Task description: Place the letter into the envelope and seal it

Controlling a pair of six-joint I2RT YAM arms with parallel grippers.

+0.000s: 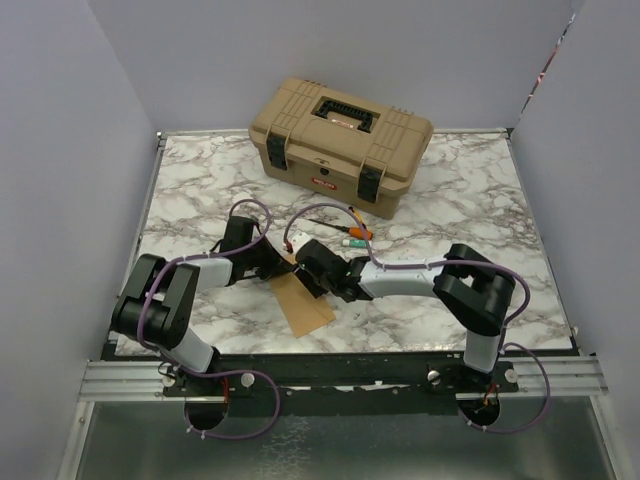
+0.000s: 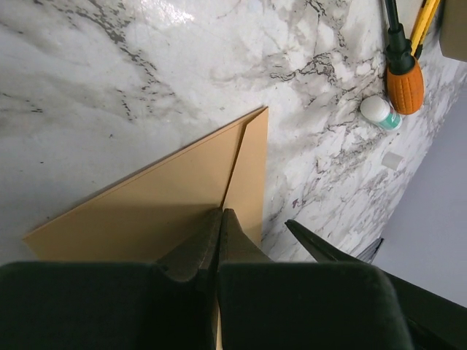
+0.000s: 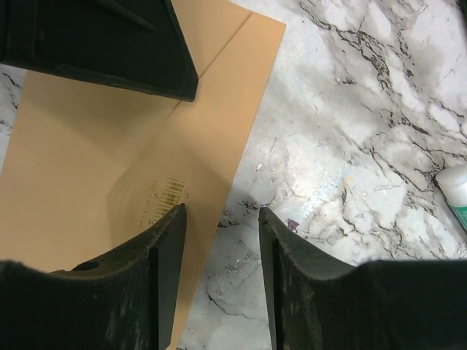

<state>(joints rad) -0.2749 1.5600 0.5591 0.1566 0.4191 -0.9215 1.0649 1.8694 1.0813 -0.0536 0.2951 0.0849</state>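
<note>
Together over envelope [image 2: 146, 197], left gripper [image 2: 221, 214] closed — right gripper [image 3: 222, 213] parted.

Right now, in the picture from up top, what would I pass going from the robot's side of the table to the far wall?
brown envelope → orange-handled screwdriver → tan toolbox

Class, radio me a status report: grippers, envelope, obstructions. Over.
Left gripper shut, tips over envelope. Right gripper open, straddling its edge. Envelope flat on table. Screwdriver, bottle aside.
</note>
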